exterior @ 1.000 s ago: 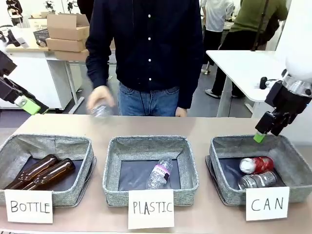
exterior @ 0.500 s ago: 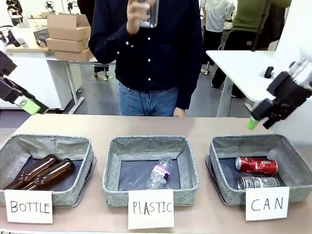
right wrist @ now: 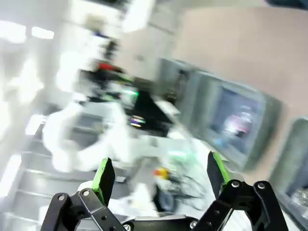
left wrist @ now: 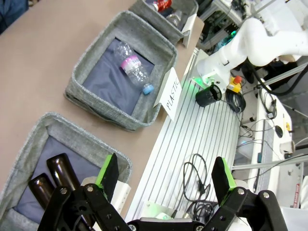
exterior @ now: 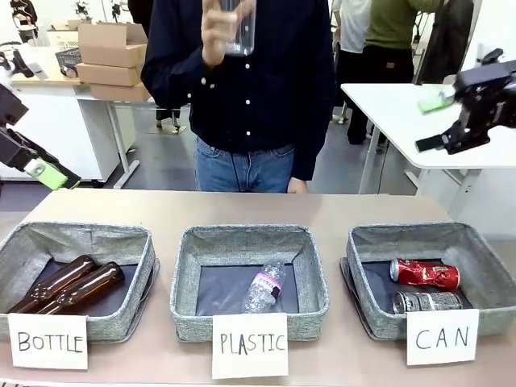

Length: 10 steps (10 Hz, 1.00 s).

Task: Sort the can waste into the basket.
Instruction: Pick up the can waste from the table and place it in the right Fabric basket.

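Right hand (exterior: 439,121) raised at upper right, jaws spread, empty.
Left hand (left wrist: 166,175) likewise wide and empty; red can (exterior: 425,273) and black-and-silver can (exterior: 427,301) lie in the CAN basket (exterior: 364,242), lower right.

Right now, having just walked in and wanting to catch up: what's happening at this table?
Waste is being sorted into three carded baskets. Both cans, the red can and the black-and-silver can, lie in the CAN basket. The right tool is open, empty and raised off to the side; the left tool is open too, hanging beyond the table's edge near the bottle basket. Across the table, the person's hand holds up a clear plastic bottle.
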Motion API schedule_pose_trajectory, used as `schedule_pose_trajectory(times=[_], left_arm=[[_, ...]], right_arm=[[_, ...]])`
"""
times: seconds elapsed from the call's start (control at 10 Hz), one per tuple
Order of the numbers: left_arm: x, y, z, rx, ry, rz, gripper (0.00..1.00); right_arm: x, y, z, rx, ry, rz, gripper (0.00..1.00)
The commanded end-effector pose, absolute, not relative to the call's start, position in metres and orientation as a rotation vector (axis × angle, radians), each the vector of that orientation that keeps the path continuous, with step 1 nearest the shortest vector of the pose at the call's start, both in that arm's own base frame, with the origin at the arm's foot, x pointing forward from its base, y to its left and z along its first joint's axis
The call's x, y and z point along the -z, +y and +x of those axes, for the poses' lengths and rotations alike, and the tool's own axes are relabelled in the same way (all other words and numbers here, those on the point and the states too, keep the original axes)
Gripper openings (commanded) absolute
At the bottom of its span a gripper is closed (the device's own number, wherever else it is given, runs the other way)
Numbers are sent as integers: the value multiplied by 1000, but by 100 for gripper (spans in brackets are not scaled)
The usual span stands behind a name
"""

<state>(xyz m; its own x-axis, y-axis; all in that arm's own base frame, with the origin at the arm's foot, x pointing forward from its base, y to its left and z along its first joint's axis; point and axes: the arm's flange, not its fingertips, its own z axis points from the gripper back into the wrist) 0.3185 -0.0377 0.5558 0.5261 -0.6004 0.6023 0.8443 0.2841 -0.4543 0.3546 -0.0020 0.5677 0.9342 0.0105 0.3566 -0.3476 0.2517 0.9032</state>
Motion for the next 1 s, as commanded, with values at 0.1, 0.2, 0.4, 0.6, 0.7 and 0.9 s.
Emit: schedule_pose_trajectory(times=[0.1, 0.2, 0.4, 0.6, 0.7, 0.9], left_arm=[[-556, -40, 317, 982, -364, -841, 100], [-556, -40, 317, 982, -364, -841, 100], [-556, -40, 317, 982, -364, -841, 100], [-556, -40, 317, 982, -364, -841, 100], [-556, -40, 317, 982, -364, -841, 100], [-556, -40, 317, 982, -364, -841, 100]], right_arm=[[-568, -2, 355, -249, -303, 1299, 100], [-568, -2, 355, -249, -303, 1299, 100], [-568, -2, 355, -249, -303, 1299, 100], [-568, -2, 355, -249, -303, 1299, 100], [-568, -2, 355, -249, -303, 1299, 100], [-568, -2, 355, -249, -303, 1299, 100]])
